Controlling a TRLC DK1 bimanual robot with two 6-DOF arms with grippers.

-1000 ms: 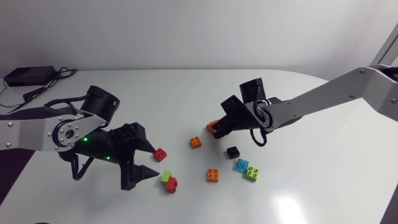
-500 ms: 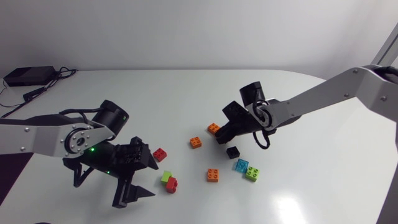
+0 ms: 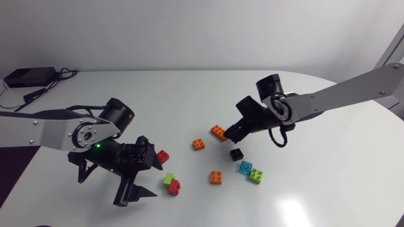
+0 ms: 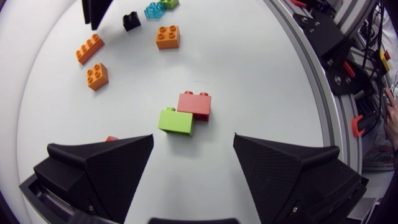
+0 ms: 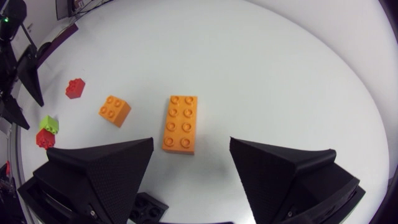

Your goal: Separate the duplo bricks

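A lime-green brick (image 4: 175,121) and a red brick (image 4: 194,104) sit joined on the table, just ahead of my open left gripper (image 4: 193,155), between its finger lines and untouched. From above, this pair (image 3: 171,184) lies right of the left gripper (image 3: 148,176). A long orange brick (image 5: 180,122) lies flat and free just ahead of my open right gripper (image 5: 191,168). In the head view that long orange brick (image 3: 218,132) is beside the right gripper (image 3: 237,129).
Loose bricks lie around: a small red one (image 3: 163,156), a small orange one (image 3: 199,144), a black one (image 3: 236,154), another orange one (image 3: 216,178), a cyan one (image 3: 245,168) and a green one (image 3: 255,176). A black box with cables (image 3: 28,77) sits at the back left.
My right gripper has opened and let go of the long orange brick, which now rests on the table, and has drawn back slightly. My left gripper has shifted nearer the green-red pair.
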